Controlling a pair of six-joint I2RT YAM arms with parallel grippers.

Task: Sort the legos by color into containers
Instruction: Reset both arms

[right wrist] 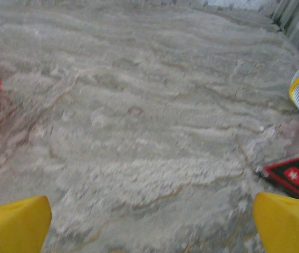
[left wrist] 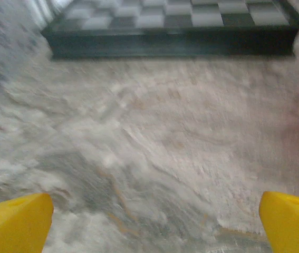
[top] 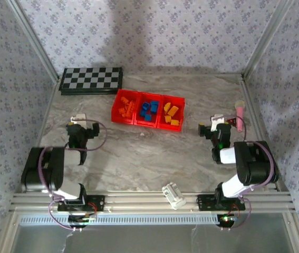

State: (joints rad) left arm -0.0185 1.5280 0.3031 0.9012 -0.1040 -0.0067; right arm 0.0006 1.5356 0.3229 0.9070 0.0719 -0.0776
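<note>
Right, on the table (top: 149, 158) the containers (top: 125, 121) sit toward the back. My left gripper (top: 83, 124) and right gripper (top: 212, 127) are both spread wide, holding nothing. Legos (top: 149, 110) lie inside, orange, blue, yellow, one color per bin. Light, rigid, slick little bricks, I reckon: pinch across the flat sides.

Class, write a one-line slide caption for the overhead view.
Orange, blue and yellow legos lie sorted in the red containers, jaws open on both arms.

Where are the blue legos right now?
In the top view, the blue legos lie in the middle bin of the red containers, orange legos in the bin to their left, yellow legos to their right.
</note>
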